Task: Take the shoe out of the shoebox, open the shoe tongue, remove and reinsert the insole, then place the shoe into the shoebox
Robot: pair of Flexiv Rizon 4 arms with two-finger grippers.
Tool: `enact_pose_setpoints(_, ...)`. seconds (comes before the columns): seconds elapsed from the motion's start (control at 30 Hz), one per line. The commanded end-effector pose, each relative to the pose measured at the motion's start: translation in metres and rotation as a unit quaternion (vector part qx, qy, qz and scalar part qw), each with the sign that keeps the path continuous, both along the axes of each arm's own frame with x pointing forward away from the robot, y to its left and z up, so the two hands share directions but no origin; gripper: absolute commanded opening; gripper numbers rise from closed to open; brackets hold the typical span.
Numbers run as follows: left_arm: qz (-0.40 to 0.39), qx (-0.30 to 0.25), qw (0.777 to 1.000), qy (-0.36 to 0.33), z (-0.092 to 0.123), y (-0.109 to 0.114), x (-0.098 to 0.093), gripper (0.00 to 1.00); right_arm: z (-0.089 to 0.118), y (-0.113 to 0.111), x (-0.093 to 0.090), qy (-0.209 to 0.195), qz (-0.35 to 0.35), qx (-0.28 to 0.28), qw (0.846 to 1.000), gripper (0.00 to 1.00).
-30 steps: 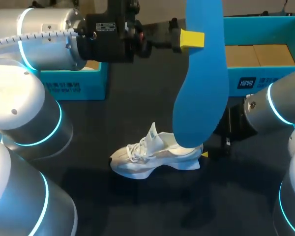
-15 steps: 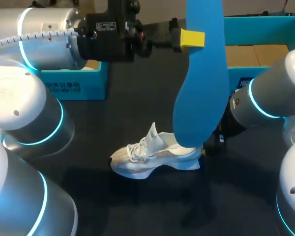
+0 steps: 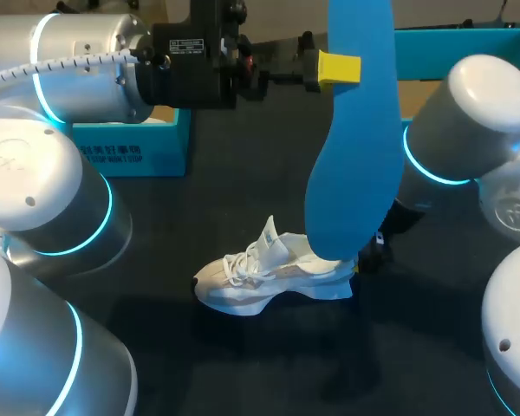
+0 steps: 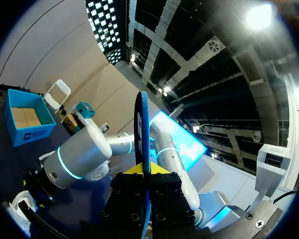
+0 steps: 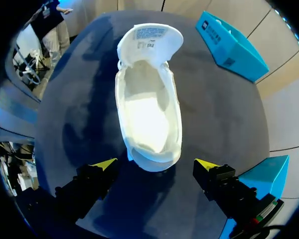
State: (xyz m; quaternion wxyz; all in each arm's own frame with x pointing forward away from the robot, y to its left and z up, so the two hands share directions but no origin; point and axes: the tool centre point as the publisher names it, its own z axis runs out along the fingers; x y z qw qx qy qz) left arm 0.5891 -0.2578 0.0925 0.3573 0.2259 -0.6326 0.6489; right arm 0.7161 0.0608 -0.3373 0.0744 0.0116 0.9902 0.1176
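Your left gripper (image 3: 342,69) is clamped on the blue insole (image 3: 355,173) and holds it high over the table (image 3: 243,199). The insole hangs long-ways, its lower end over the heel of the shoe (image 3: 273,276). In the left wrist view the insole (image 4: 141,124) runs edge-on between the fingers of the left gripper (image 4: 145,172).

The white shoe stands on its sole near the middle of the table, with its tongue pulled up. In the right wrist view the shoe (image 5: 148,114) shows a bare inside, with the tongue folded back.

Your right gripper (image 5: 154,167) is wide open, with one yellow tip on each side of the heel and neither touching it.

The shoebox (image 3: 455,61) sits at the far right of the table, well apart from the shoe. A second blue box (image 3: 134,147) sits at the far left.
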Motion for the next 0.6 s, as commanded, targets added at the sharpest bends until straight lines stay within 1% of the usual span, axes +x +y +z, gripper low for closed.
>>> enact_pose_setpoints(0.03, 0.001, 0.0, 1.0, 0.0, -0.001, -0.002, -0.001, 0.0, 0.003, 0.001, -0.002, 0.006, -0.008, -0.027, 1.0, 1.0)
enact_pose_setpoints(0.3, 0.001, 0.0, 1.0, 0.0, -0.001, -0.002, -0.001, 0.0, 0.007, 0.007, -0.006, 0.023, -0.021, -0.05, 0.998, 1.0)
enact_pose_setpoints(0.6, 0.001, 0.0, 1.0, 0.0, -0.001, -0.002, -0.001, 0.0, 0.005, 0.012, -0.005, 0.007, -0.006, -0.052, 0.999, 1.0)
